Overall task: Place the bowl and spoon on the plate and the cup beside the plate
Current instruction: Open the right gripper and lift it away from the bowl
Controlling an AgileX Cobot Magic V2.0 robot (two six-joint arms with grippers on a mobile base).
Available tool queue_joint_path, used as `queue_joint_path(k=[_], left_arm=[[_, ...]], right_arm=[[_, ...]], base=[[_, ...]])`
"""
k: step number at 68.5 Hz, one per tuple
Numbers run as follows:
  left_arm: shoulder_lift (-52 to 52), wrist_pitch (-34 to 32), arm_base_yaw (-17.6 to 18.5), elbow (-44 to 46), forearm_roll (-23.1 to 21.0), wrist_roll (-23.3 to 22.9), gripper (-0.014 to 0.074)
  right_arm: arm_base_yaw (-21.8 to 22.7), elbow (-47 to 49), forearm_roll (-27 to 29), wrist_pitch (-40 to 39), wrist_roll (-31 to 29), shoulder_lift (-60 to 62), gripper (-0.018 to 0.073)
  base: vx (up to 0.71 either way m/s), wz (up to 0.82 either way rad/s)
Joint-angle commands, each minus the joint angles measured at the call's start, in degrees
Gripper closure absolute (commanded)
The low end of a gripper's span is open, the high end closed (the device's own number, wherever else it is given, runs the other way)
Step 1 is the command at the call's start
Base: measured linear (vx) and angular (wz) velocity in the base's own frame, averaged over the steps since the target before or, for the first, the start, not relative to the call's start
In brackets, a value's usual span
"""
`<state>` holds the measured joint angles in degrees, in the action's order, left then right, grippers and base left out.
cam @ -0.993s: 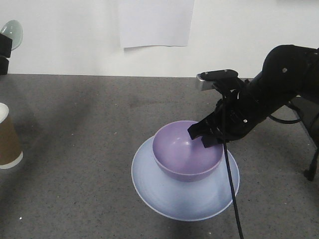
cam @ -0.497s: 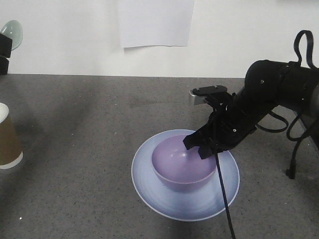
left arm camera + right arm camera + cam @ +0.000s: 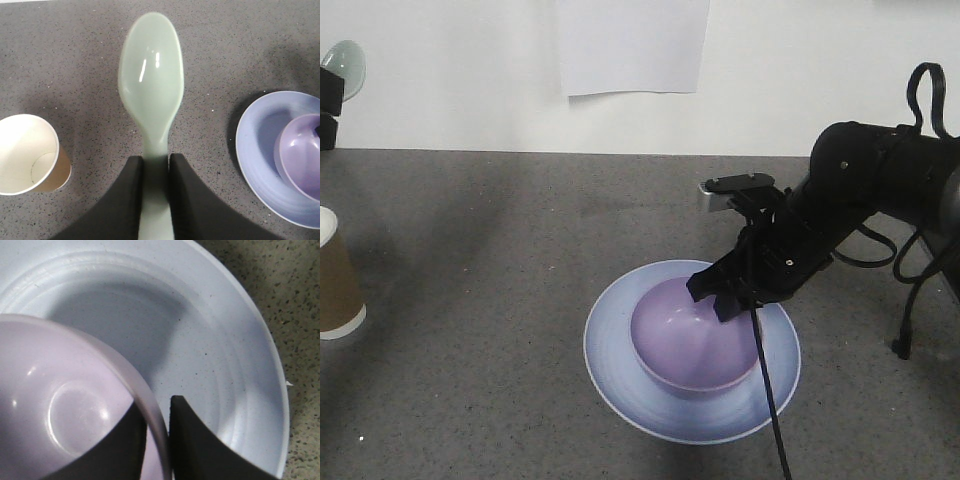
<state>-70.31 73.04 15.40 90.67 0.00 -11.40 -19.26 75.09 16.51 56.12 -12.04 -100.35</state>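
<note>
The lavender bowl (image 3: 692, 340) sits in the pale blue plate (image 3: 620, 380), level. My right gripper (image 3: 725, 295) is opening around its far right rim; in the right wrist view the bowl (image 3: 65, 410) wall runs between the jaws of the right gripper (image 3: 156, 407), over the plate (image 3: 215, 340). My left gripper (image 3: 156, 160) is shut on the handle of the mint-green spoon (image 3: 150, 85), held in the air. Below it are the brown paper cup (image 3: 27, 155), upright, and the plate (image 3: 255, 150) with the bowl (image 3: 300, 150). The spoon (image 3: 345, 62) and cup (image 3: 335, 275) show at the far left.
A white sheet of paper (image 3: 633, 45) hangs on the wall behind the grey table. A black cable (image 3: 770, 400) drops from the right arm across the plate's front right. More cable loops (image 3: 920, 90) stand at the far right.
The right gripper has lowered the bowl from above the plate down into it. In the last half second the bowl shifted slightly right and came level. The cup has not moved.
</note>
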Motion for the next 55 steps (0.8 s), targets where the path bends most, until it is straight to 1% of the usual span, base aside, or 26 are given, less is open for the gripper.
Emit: queue_joint_path(k=[1,12,20,25,30,41,55], left_arm=[[1.21,-1.38,0.28,1.33,-0.44,0.09,0.0603],[1.21,-1.38,0.28,1.33,-0.44,0.09,0.0603],[1.21,-1.38,0.28,1.33,-0.44,0.09,0.0603],[1.21,-1.38,0.28,1.33,-0.44,0.09,0.0603],[1.21,-1.38,0.28,1.33,-0.44,0.09,0.0603],[1.21,-1.38,0.28,1.33,-0.44,0.09,0.0603],[1.21,-1.38,0.28,1.33,-0.44,0.09,0.0603]], right_arm=[[0.14,1.33,0.94,-0.77,-0.45,2.39,0.0326],[0.14,1.33,0.94,-0.84,0.51,2.39,0.0159],[0.14,1.33,0.05,-1.53,1.55,2.86,0.0066],[0.14,1.33,-0.68,-1.92,1.98,3.51,0.0026],[0.14,1.33,-1.25,-1.97,2.23,4.54,0.001],[0.26,1.33,-1.57,-1.03,2.23,7.45,0.001],[0.25,1.33,-3.94,1.33,2.68,13.06,0.001]], base=[[0.0,0.0],[0.0,0.0],[0.0,0.0],[0.0,0.0],[0.0,0.0],[0.0,0.0],[0.0,0.0]])
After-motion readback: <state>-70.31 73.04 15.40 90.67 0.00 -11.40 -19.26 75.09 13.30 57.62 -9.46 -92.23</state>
